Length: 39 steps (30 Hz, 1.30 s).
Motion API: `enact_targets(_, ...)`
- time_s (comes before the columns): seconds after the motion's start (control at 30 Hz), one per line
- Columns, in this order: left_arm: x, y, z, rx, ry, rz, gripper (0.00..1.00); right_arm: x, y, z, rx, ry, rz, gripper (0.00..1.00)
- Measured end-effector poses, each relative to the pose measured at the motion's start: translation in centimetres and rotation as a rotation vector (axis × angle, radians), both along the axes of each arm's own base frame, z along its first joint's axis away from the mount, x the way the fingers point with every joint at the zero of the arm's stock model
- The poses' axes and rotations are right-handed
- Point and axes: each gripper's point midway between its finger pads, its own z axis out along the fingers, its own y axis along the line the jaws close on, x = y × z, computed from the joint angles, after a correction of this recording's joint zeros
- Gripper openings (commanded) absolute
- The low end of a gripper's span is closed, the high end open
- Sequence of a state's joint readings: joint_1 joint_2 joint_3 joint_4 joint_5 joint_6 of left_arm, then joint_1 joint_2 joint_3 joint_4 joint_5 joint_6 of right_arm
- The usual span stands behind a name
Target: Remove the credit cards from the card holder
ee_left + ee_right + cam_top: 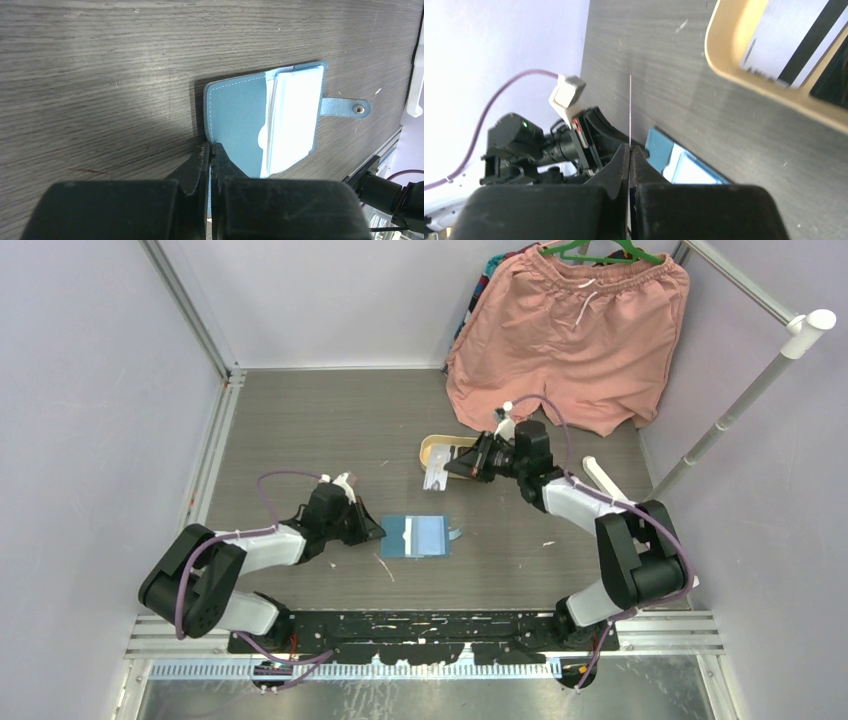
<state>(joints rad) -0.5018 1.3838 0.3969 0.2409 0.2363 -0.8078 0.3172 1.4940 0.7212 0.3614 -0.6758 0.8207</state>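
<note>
Salmon-pink shorts (570, 335) hung from a green hanger (600, 252) at the far right corner, with a white rod (745, 400) slanting down the right side. Neither reached the middle of the dark wood-grain table (300, 430). An oval tan tray (721, 55) sat far of centre, just in front of the shorts' hem, and held a light card with a black stripe (774, 35).

The card holder (415, 536) lay open and flat near the middle of the table, nearer than the tray. Its pale blue inside faced up and its snap tab (345, 106) pointed right.

The left gripper (210, 150) lay low at the holder's left edge with its fingers pressed together. The tips touched the teal cover partway along its edge, and whether they pinched that edge could not be told.

The right gripper (629, 150) was over the tray's near-left end, well apart from the holder. It was clamped on a thin light card (630, 110), which its wrist camera saw edge-on as a fine line rising from the fingertips.
</note>
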Motion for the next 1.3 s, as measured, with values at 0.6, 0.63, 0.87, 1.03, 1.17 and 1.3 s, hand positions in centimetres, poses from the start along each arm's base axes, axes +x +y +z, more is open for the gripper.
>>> enact_targets(0.6, 0.8, -0.7, 0.0, -0.042, -0.041, -0.013, 0.00, 10.6, -2.4, -0.3, -0.036, 0.028, -0.128, 0.01)
enact_targets(0.63, 0.8, -0.7, 0.0, -0.042, -0.042, -0.013, 0.00, 10.7, -2.4, -1.0, -0.037, 0.043, -0.129, 0.01)
enact_targets(0.87, 0.9, -0.8, 0.0, -0.046, -0.045, -0.015, 0.00, 11.1, -2.0, -5.0, -0.032, 0.137, -0.128, 0.01)
enact_targets(1.03, 1.0, -0.8, 0.0, -0.045, -0.043, -0.015, 0.00, 11.1, -2.1, -6.7, -0.035, 0.170, -0.131, 0.01)
enact_targets(1.17, 1.1, -0.9, 0.0, -0.045, -0.042, -0.016, 0.00, 11.4, -2.1, -7.2, -0.036, 0.174, -0.133, 0.01)
enact_targets(1.3, 1.1, -0.9, 0.0, -0.045, -0.042, -0.016, 0.00, 11.9, -2.1, -7.9, -0.039, 0.186, -0.136, 0.01)
